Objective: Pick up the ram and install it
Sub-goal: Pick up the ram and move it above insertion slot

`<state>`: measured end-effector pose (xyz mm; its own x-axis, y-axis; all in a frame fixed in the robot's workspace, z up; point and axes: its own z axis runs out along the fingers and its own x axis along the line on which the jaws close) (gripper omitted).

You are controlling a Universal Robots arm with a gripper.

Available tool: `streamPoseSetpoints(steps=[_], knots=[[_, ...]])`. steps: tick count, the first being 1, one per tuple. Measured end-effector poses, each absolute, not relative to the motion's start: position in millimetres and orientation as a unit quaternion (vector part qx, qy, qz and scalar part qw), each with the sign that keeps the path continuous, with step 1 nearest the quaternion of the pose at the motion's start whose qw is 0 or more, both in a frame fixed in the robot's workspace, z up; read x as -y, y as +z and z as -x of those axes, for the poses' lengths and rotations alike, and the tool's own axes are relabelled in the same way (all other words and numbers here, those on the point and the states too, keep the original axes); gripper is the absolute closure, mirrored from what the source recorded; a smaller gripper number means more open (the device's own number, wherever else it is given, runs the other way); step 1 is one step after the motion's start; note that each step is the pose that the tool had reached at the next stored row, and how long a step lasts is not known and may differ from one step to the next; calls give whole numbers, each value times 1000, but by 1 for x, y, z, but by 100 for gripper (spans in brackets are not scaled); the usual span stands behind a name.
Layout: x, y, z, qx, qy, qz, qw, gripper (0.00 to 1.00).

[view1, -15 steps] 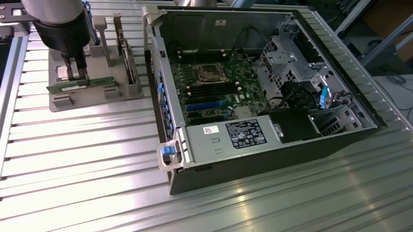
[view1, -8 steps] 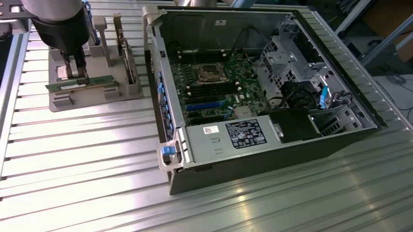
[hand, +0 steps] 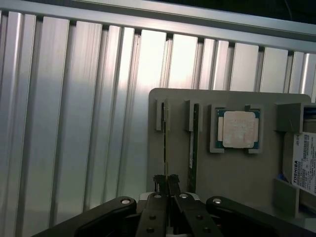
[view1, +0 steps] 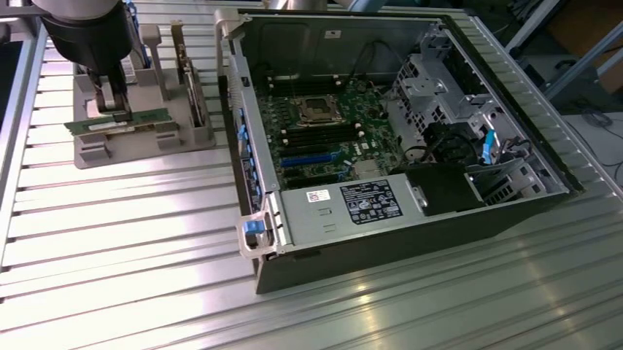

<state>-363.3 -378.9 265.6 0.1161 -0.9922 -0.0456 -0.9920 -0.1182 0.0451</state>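
Observation:
In the exterior view the ram (view1: 125, 119), a thin green stick, sits at the grey holder (view1: 146, 149) on that view's left. My gripper (view1: 115, 109) reaches down onto it from above. In the wrist view the black fingers (hand: 159, 183) are shut on the ram's narrow top edge (hand: 165, 143), which runs between the holder's slot posts. A second green stick (hand: 193, 148) stands in the neighbouring slot. I cannot tell whether the held ram has left its slot. The open computer case (view1: 506, 124) lies to the exterior view's right, with the motherboard's dark memory slots (view1: 316, 135) exposed.
On the holder (hand: 237, 173) lie a silver-topped processor chip (hand: 239, 129) and a labelled drive (hand: 303, 168). A broader card (view1: 195, 91) stands upright in the holder beside the case wall (view1: 233, 109). The power supply box (view1: 351, 208) fills the case's near end. Ribbed metal table (view1: 127, 240) lies all around.

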Motion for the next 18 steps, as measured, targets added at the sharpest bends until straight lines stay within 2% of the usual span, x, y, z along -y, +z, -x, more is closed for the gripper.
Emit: streamPoseSetpoints(steps=[18], knots=[[379,295,363,664,-32,-747,2,88]])
